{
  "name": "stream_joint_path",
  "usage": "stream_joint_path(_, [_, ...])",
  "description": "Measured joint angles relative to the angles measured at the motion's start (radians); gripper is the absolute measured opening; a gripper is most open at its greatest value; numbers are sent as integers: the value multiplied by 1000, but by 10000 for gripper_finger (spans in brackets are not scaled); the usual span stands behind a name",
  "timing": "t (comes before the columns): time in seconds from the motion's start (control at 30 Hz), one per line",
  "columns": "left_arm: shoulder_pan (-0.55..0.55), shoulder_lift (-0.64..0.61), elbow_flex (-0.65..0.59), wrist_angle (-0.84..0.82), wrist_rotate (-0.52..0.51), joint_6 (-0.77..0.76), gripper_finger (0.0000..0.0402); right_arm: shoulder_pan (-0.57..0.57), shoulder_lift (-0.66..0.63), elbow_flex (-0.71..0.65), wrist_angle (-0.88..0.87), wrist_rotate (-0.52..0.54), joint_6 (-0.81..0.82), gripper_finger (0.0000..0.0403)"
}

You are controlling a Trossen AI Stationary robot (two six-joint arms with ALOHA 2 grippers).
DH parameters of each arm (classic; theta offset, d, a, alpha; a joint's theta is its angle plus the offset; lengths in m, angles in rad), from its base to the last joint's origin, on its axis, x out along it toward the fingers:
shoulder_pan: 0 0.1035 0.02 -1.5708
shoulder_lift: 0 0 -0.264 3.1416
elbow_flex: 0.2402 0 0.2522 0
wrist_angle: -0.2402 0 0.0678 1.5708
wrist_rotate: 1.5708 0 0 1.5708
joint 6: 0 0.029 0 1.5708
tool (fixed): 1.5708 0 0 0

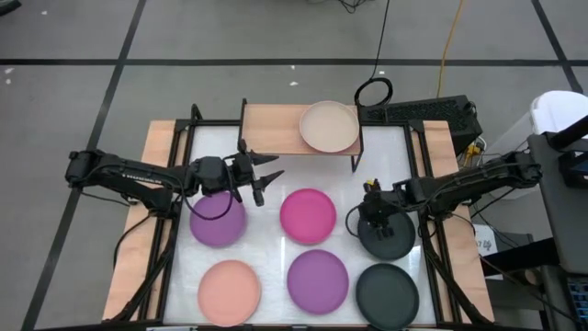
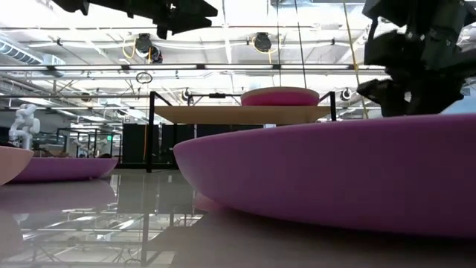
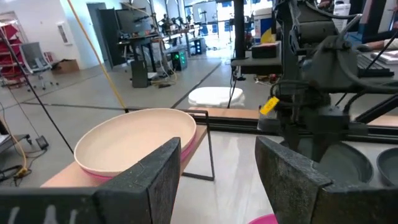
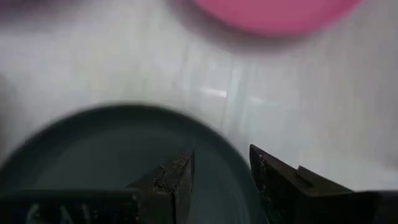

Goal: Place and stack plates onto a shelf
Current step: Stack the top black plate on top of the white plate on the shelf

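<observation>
Right gripper (image 1: pixel 375 218) hangs low over the rim of a black plate (image 1: pixel 390 236), fingers (image 4: pixel 177 177) parted astride its edge, not yet clenched. Nearest the table's front edge lie a peach plate (image 1: pixel 230 288), a purple plate (image 1: pixel 318 279) and a second black plate (image 1: pixel 387 292). Behind them sit another purple plate (image 1: pixel 217 221) and a magenta plate (image 1: pixel 308 215). Left gripper (image 1: pixel 264 177) hovers above the table between these two, jaws spread and empty. Farthest back, the shelf (image 1: pixel 272 130) holds a cream plate (image 1: pixel 329 127) on its right half, resting on a magenta one (image 2: pixel 280 97).
</observation>
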Motion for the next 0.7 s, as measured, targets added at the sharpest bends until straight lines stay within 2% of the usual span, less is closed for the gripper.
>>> stream_joint_path(0.13, [0, 0, 0, 0, 0, 1, 212, -52, 1, 0, -26, -10, 42, 134])
stream_joint_path(0.27, [0, 0, 0, -9, 0, 1, 212, -109, 7, 0, -40, -41, 15, 134])
stream_joint_path(0.53, [0, 0, 0, -16, 0, 2, 212, -204, 83, 0, -70, -196, -26, 134])
stream_joint_path(0.7, [0, 0, 0, -35, 0, 0, 212, -232, 139, 0, -65, -185, -28, 134])
